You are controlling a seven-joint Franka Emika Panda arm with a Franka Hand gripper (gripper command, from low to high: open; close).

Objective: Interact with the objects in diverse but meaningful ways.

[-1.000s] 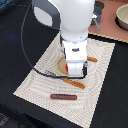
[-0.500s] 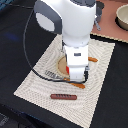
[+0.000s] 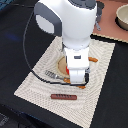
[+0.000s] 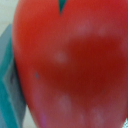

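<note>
A red tomato [image 4: 70,65] with a green stem mark fills almost the whole wrist view, very close to the camera. In the exterior view my gripper [image 3: 76,81] points down over the round tan plate [image 3: 60,66] on the striped mat, and a sliver of red tomato [image 3: 67,71] shows beside it. The white hand hides the fingers, so whether they are closed on the tomato cannot be told. A brown sausage [image 3: 63,96] lies on the mat nearer the front, apart from the gripper.
The striped cloth mat [image 3: 35,80] lies on a black table. A small grey utensil [image 3: 50,75] rests by the plate. Orange bits [image 3: 93,59] poke out beside the arm. A grey pot [image 3: 123,15] stands just behind the arm on a pink board.
The arm has shifted slightly toward the exterior view's right and lower over the plate. The sausage has not moved.
</note>
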